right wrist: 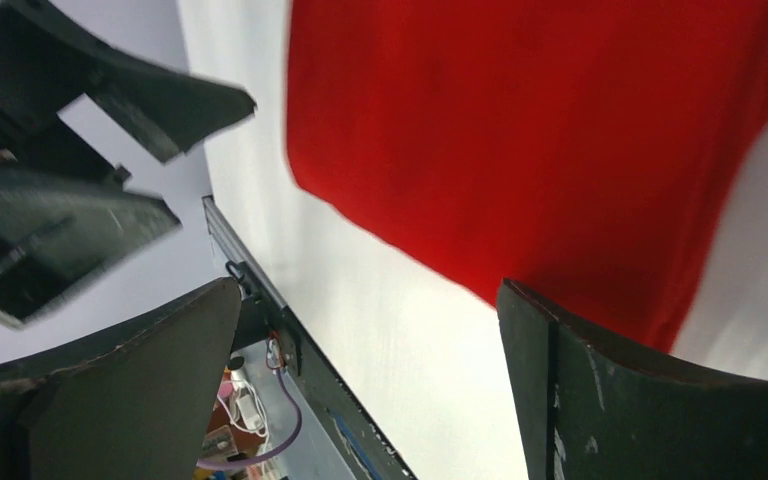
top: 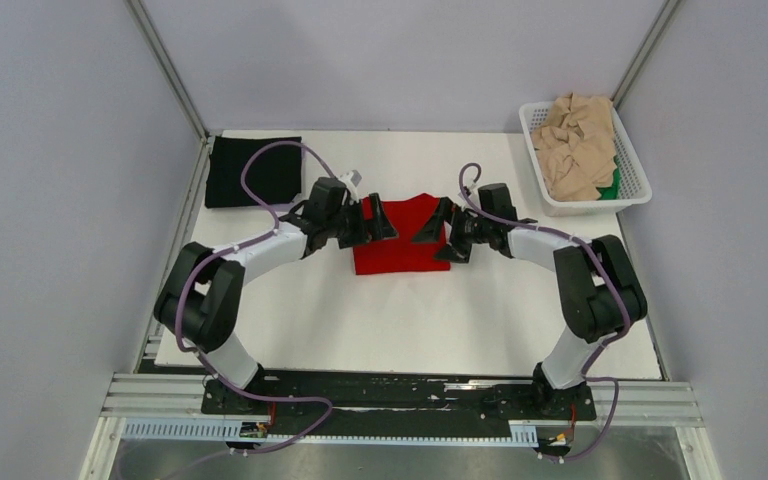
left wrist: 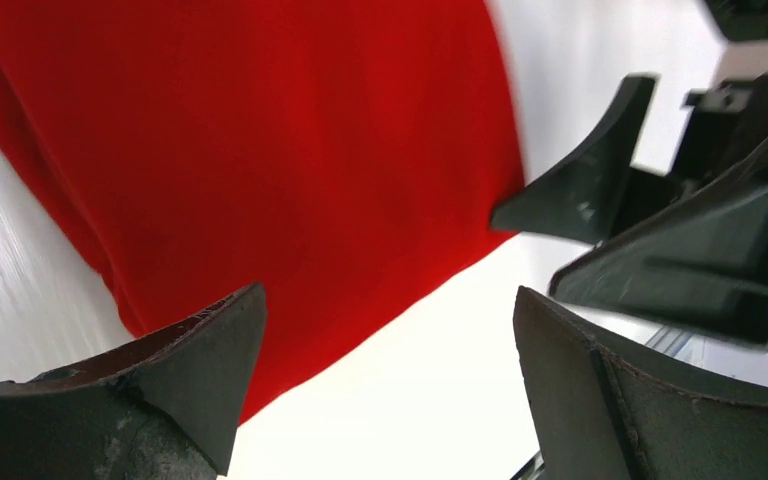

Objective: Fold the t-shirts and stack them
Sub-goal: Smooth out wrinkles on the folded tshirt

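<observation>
A folded bright red t-shirt (top: 400, 240) lies flat at the middle of the white table (top: 410, 320); it fills both wrist views (left wrist: 260, 150) (right wrist: 560, 130). My left gripper (top: 370, 222) hangs open over its left edge, nothing between the fingers (left wrist: 195, 375). On the shirt's right edge my right gripper (top: 442, 236) stands open too, fingers (right wrist: 600, 390) empty. A folded black t-shirt (top: 253, 172) rests at the back left corner. Crumpled beige t-shirts (top: 577, 145) fill the white basket (top: 632, 190), with a bit of a green one (top: 612, 183) showing beneath.
The basket stands on the table's back right corner. Grey walls and metal posts close in the back and sides. The arm bases sit on a black rail (top: 400, 395) at the near edge.
</observation>
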Motion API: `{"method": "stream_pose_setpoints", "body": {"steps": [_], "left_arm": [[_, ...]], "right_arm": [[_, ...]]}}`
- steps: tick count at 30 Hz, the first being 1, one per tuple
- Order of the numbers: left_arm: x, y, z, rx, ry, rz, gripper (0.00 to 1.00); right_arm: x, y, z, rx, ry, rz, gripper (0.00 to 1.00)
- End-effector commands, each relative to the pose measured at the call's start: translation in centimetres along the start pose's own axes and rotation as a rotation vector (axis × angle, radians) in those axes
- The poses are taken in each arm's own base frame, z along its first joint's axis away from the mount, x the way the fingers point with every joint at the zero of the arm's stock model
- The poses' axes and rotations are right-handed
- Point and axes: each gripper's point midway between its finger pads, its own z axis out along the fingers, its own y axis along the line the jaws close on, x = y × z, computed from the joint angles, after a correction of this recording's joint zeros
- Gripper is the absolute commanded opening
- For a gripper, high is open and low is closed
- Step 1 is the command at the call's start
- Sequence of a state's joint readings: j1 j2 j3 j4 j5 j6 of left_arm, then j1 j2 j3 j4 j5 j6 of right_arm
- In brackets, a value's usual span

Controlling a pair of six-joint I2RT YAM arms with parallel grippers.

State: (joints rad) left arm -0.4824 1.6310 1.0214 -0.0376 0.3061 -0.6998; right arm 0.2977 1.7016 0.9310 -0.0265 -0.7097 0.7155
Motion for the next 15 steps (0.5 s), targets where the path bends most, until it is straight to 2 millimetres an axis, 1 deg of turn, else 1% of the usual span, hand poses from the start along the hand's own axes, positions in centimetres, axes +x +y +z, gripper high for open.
{"method": "stream_pose_setpoints", "body": {"steps": [1, 2, 3, 4, 5, 6, 7, 8, 9, 10, 11, 12, 13, 14, 15], "left_arm": [[4.9, 2.7, 1.6, 0.002, 0.109, -0.081, 1.0], [5.8, 3.4, 1.7, -0.011, 0.126, -0.09, 1.0], [7.2, 4.5, 1.7, -0.028, 0.148, -0.103, 1.0], [7.9, 5.0, 1.7, -0.042, 0.162, -0.109, 1.0], [8.9, 6.1, 1.5, -0.08, 0.179, -0.117, 1.0], [9.3, 6.6, 1.3, -0.097, 0.184, -0.117, 1.0], [10.1, 7.6, 1.0, -0.134, 0.196, -0.121, 1.0], [10.2, 7.8, 0.7, -0.144, 0.194, -0.118, 1.0], [11.0, 8.4, 0.2, -0.168, 0.205, -0.121, 1.0], [10.8, 8.2, -0.2, -0.164, 0.194, -0.113, 1.0], [11.4, 8.6, -0.7, -0.176, 0.201, -0.114, 1.0], [10.9, 8.1, -1.2, -0.164, 0.179, -0.102, 1.0], [11.9, 8.5, -1.9, -0.182, 0.203, -0.109, 1.0], [11.4, 7.8, -2.6, -0.164, 0.183, -0.094, 1.0], [12.1, 7.9, -3.3, -0.175, 0.199, -0.094, 1.0]], "right_arm": [[0.7, -4.8, 1.2, 0.088, -0.02, 0.086, 1.0], [1.4, -5.8, 1.3, 0.112, -0.011, 0.102, 1.0], [2.2, -6.6, 1.2, 0.135, -0.005, 0.116, 1.0], [2.9, -7.4, 1.1, 0.157, -0.003, 0.125, 1.0], [3.7, -8.1, 0.7, 0.179, 0.0, 0.136, 1.0], [4.3, -8.5, 0.4, 0.196, 0.0, 0.143, 1.0], [4.9, -8.9, 0.2, 0.208, -0.001, 0.149, 1.0], [5.4, -9.1, -0.2, 0.215, 0.001, 0.157, 1.0], [6.1, -9.2, -0.4, 0.219, 0.006, 0.16, 1.0], [6.6, -9.2, -0.7, 0.22, 0.009, 0.162, 1.0], [7.0, -9.2, -0.9, 0.219, 0.012, 0.16, 1.0], [7.5, -9.0, -1.1, 0.218, 0.017, 0.156, 1.0], [7.9, -8.7, -1.4, 0.215, 0.021, 0.154, 1.0], [8.3, -8.1, -1.6, 0.208, 0.024, 0.145, 1.0], [8.4, -7.3, -1.8, 0.193, 0.02, 0.122, 1.0]]}}
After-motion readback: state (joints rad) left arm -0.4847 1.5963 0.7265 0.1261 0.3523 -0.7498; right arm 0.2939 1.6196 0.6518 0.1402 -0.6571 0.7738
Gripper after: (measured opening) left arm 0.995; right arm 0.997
